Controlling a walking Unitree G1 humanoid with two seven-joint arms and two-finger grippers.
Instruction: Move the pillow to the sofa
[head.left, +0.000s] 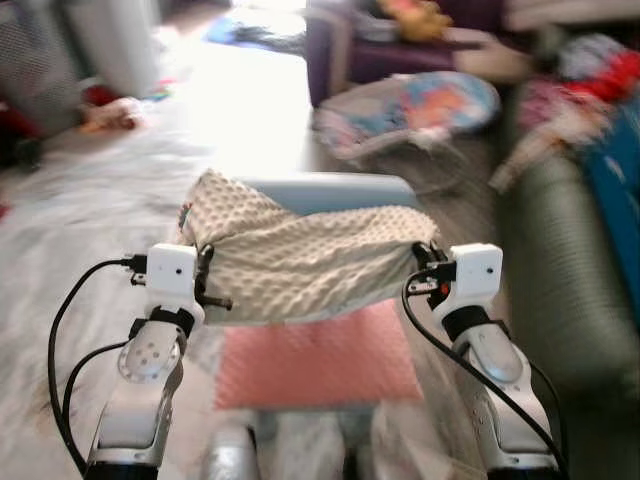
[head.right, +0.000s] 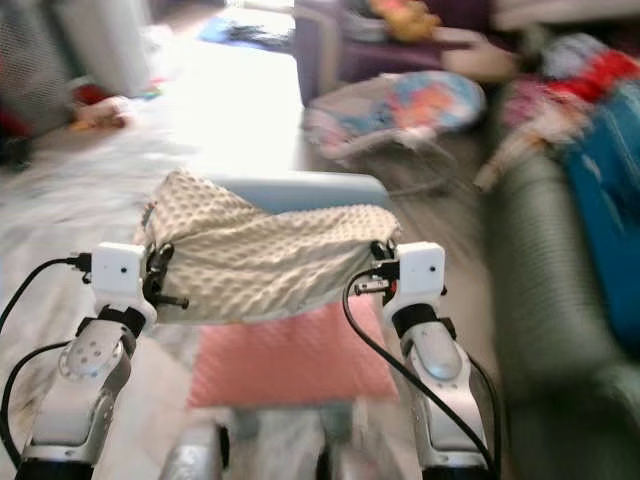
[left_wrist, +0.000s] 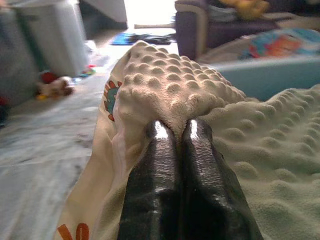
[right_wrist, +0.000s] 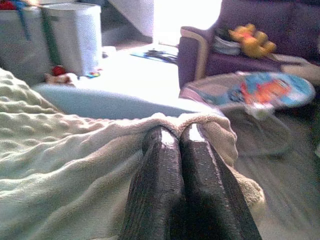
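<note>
In the left eye view the pillow (head.left: 300, 262), cream and bumpy, hung between the two arms like a slung sheet, one corner pinched by the left gripper (head.left: 204, 285) and the opposite corner by the right gripper (head.left: 420, 268). Holding both ends probably kept the soft thing from folding and dragging while it was carried. Both silver forearms rose from below, wrists level, bent at the elbow and reaching forward. Beneath the fingers lay a pink cushion (head.left: 320, 362); beyond them, a pale blue pad (head.left: 330, 190). A dark green sofa (head.left: 560, 290) stood off beyond the right fingers, apart from the pillow.

The right eye view showed the same hold, blurred, with a baby bouncer (head.right: 400, 115) well ahead of the fingers.

In the left wrist view the two black fingers (left_wrist: 159, 150) were pressed nearly together, the dotted fabric bunched up between their tips.

In the right wrist view the fingers (right_wrist: 165, 150) were likewise closed tight on a plush corner, a purple couch (right_wrist: 240, 50) far beyond them.
</note>
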